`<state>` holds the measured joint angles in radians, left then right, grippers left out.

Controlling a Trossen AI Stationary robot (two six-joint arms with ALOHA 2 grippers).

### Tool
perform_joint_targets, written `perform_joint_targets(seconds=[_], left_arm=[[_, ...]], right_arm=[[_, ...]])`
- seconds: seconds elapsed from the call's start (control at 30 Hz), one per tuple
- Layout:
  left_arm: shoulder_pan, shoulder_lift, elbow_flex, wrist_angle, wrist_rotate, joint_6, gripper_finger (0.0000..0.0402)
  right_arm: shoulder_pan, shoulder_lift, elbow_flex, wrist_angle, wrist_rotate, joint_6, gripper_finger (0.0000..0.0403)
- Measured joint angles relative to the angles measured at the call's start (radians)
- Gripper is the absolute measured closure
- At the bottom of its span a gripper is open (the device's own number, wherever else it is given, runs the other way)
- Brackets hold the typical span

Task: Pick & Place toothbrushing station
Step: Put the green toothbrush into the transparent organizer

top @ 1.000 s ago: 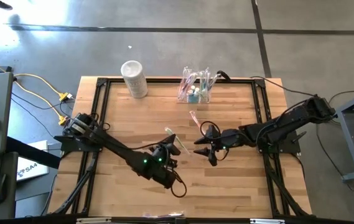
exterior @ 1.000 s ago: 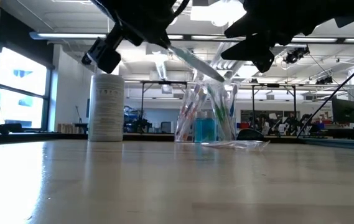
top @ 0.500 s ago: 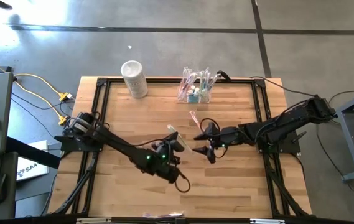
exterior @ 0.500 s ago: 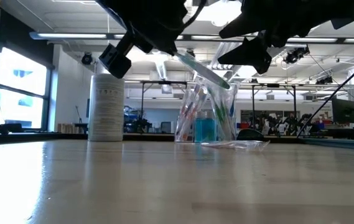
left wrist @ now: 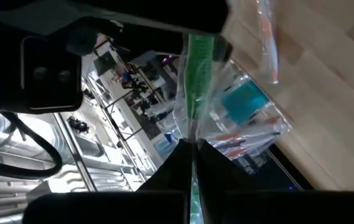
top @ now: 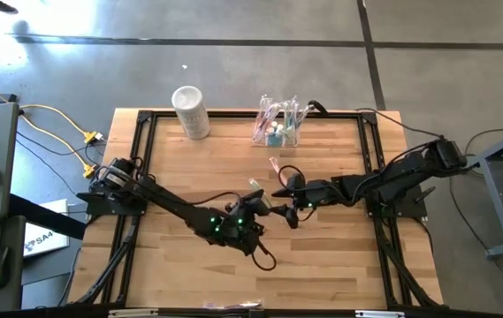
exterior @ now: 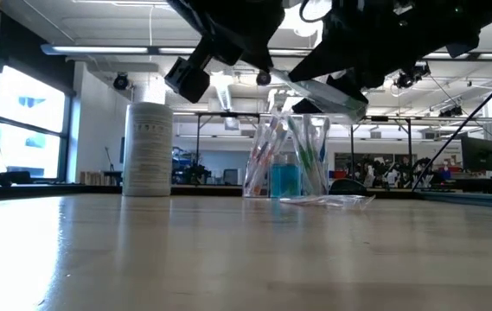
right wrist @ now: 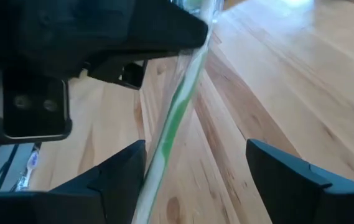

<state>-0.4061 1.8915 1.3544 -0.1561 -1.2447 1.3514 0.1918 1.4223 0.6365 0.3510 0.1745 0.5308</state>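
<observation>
The toothbrushing station (top: pixel 276 125), a clear box holding several toothbrushes, stands at the table's far edge and also shows in the low view (exterior: pixel 287 164). My left gripper (top: pixel 258 206) hangs over the table's middle, shut on a green toothbrush in a clear wrapper (left wrist: pixel 196 81). My right gripper (top: pixel 282 202) faces it from the right, open. Its two fingers (right wrist: pixel 122 180) stand on either side of the toothbrush's free end (right wrist: pixel 175 121). I cannot tell whether they touch it. My left gripper pinches the wrapped toothbrush at one end (left wrist: pixel 193 151) between its two fingers. The toothbrush runs on past the fingertips, in line with the fingers. It is lifted clear of the table and slants down toward my right gripper (exterior: pixel 328 97).
A whitish cylindrical container (top: pixel 191 111) stands at the far left of the table. Another wrapped toothbrush (top: pixel 276 167) lies on the wood between the station and the grippers. A black frame (top: pixel 145 159) runs along the table's edges.
My left gripper has carried the toothbrush toward the table's right edge and turned its wrist, so the free end now lies between my right gripper's fingers. My right gripper has moved left and a little down to meet it.
</observation>
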Motion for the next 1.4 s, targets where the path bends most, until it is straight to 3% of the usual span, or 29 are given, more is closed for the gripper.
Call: perform_joint_targets(seconds=[0.17, 0.3, 0.43, 0.57, 0.63, 0.9, 1.2, 1.3, 1.4], left_arm=[[0.001, 0.000, 0.000, 0.041, 0.018, 0.037, 0.0401], [0.001, 0.000, 0.000, 0.042, 0.027, 0.037, 0.0401], [0.000, 0.000, 0.000, 0.042, 0.027, 0.040, 0.0401], [0.001, 0.000, 0.000, 0.042, 0.026, 0.040, 0.0401], [0.000, -0.001, 0.000, 0.043, 0.026, 0.039, 0.0401], [-0.002, -0.002, 0.000, 0.053, 0.072, 0.032, 0.0391], [-0.028, -0.004, 0.000, 0.222, 0.097, -0.055, 0.0275], [-0.043, -0.006, 0.000, 0.224, 0.047, -0.055, 0.0227], [-0.059, -0.007, 0.000, 0.220, -0.122, -0.065, 0.0188]], right_arm=[[-0.003, 0.009, 0.000, -0.002, -0.003, -0.003, 0.0134], [-0.003, 0.009, 0.000, -0.003, -0.008, -0.012, 0.0169], [-0.005, 0.009, 0.000, -0.003, -0.047, -0.033, 0.0246], [-0.009, 0.009, 0.000, -0.003, -0.052, -0.061, 0.0355], [-0.010, 0.009, 0.000, -0.015, -0.039, -0.064, 0.0384], [-0.009, 0.009, 0.000, -0.016, -0.034, -0.064, 0.0385], [-0.009, 0.009, 0.000, -0.006, -0.038, -0.072, 0.0385], [-0.009, 0.009, 0.000, -0.025, -0.036, -0.075, 0.0385], [-0.019, -0.010, 0.000, -0.091, -0.002, -0.085, 0.0386]])
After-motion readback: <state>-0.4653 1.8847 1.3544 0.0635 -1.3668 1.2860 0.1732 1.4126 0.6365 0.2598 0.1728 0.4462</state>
